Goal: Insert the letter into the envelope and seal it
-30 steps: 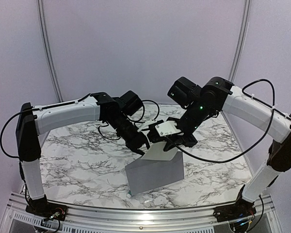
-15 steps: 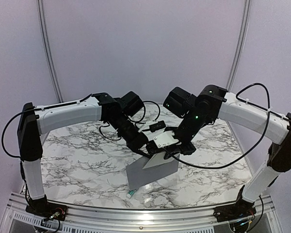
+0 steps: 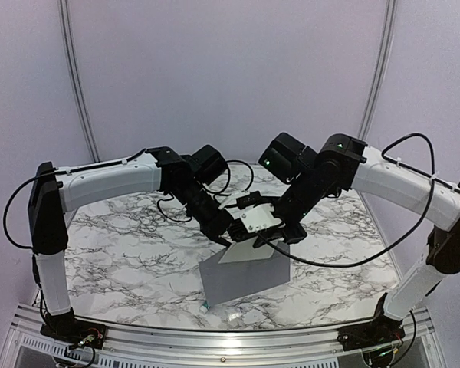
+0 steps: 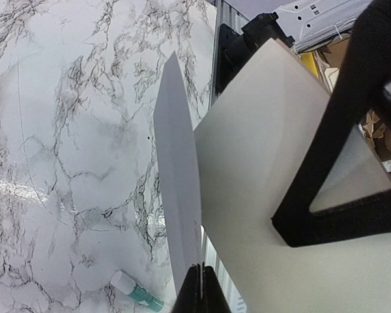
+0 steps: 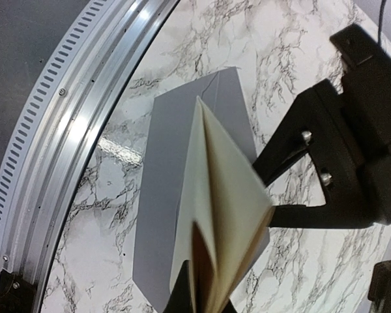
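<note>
**Moved: envelope (image 3: 245, 280) tipped back up, tube (image 4: 137, 293) nearly covered**

Half a second ago the envelope lay lower and the tube was in plain top view. By the near rail, the green-and-white tube lies on the marble surface (image 3: 115, 245). Next the envelope, tilted, far edge raised, with the left gripper (image 4: 199, 290) jaws clamped on that grey edge. The folded letter (image 5: 225, 208) stands at the envelope's top edge; can't tell if it's inside. The right gripper (image 5: 197, 287) jaws are pinched closed on the letter.
</note>
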Controlling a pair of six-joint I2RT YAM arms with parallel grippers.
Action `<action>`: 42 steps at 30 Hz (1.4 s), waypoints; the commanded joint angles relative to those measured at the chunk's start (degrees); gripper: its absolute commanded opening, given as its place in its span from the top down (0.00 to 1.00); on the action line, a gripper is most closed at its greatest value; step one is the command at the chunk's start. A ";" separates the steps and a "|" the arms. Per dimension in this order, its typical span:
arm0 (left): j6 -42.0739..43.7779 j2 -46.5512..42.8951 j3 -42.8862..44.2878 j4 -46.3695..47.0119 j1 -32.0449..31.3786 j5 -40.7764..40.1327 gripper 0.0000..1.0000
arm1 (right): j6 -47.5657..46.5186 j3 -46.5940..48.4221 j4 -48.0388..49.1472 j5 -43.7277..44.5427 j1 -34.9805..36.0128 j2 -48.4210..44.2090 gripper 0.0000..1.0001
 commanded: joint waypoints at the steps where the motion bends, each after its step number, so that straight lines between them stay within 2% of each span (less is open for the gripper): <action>1: 0.38 0.67 1.20 -1.32 -0.28 1.09 1.00 | -0.46 1.74 3.51 -1.29 0.75 -2.51 1.00; 29: 0.50 0.66 1.83 -1.49 -0.15 3.62 1.00 | -1.67 -7.06 11.38 5.64 3.63 -3.96 0.99; 42: 0.59 1.40 2.36 -1.44 -0.06 4.33 1.00 | -1.89 -7.12 13.74 3.76 5.12 -3.69 0.99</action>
